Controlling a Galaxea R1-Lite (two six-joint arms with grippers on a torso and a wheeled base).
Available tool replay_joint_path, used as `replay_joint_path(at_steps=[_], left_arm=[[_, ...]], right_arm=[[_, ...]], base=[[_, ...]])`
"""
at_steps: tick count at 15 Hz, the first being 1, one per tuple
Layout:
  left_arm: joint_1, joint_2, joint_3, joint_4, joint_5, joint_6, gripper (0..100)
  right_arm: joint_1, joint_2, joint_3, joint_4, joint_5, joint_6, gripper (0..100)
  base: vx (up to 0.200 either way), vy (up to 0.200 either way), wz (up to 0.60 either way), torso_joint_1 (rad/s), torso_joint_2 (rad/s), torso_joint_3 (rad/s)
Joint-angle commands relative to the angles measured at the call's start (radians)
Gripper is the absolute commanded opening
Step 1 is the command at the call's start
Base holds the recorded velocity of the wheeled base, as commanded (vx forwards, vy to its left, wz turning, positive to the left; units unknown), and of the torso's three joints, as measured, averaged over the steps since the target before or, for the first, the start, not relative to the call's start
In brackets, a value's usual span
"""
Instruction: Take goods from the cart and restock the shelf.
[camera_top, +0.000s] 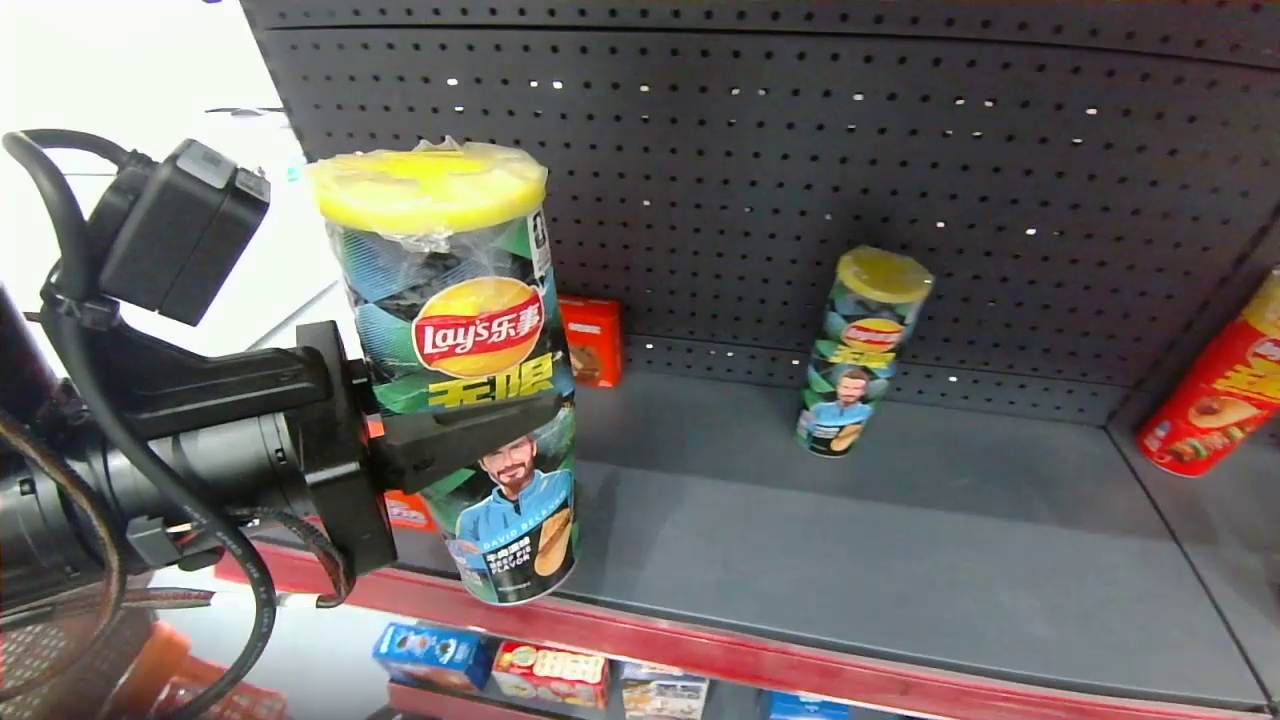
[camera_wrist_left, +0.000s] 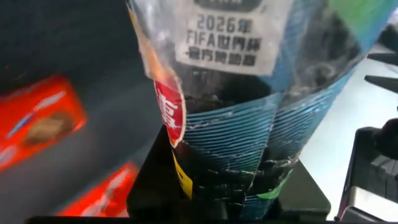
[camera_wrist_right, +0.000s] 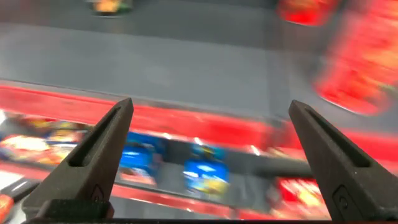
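Dark grey metal shelf with a red front lip (camera_top: 850, 540): at its front left edge my left claw (camera_top: 470, 435) is clenched around a tall green chip can with yellow lid (camera_top: 450, 250); my right claw (camera_wrist_right: 210, 109) gapes, released.

One green-and-blue cardboard can with yellow lid (camera_top: 455, 370), 9 o'clock in the head view: red oval logo with white lettering, yellow characters below it, small white caption lines near the base. Its white label (camera_wrist_left: 224, 40), left wrist view: grey numerals and characters. A matching can (camera_top: 862, 352), 3 o'clock, nearer the centre: same logo, too small to read. A red can (camera_top: 1215, 395), 3 o'clock: yellow characters, cut off.
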Motion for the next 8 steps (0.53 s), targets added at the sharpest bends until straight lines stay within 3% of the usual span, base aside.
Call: replay_joint_path(at_steps=[1,8], left_arm=[[0.000,0.001,0.002,0.001,0.000,0.000,0],[0.003,-0.008,0.022,0.001,0.000,-0.003,0]], right_arm=[[0.001,0.000,0.000,0.000,0.000,0.001,100],[0.001,0.001,0.000,0.000,0.000,0.001,100]], base=[[0.000,0.000,-0.60,0.002,0.00,0.002],[0.000,0.000,0.00,0.000,0.00,0.000]])
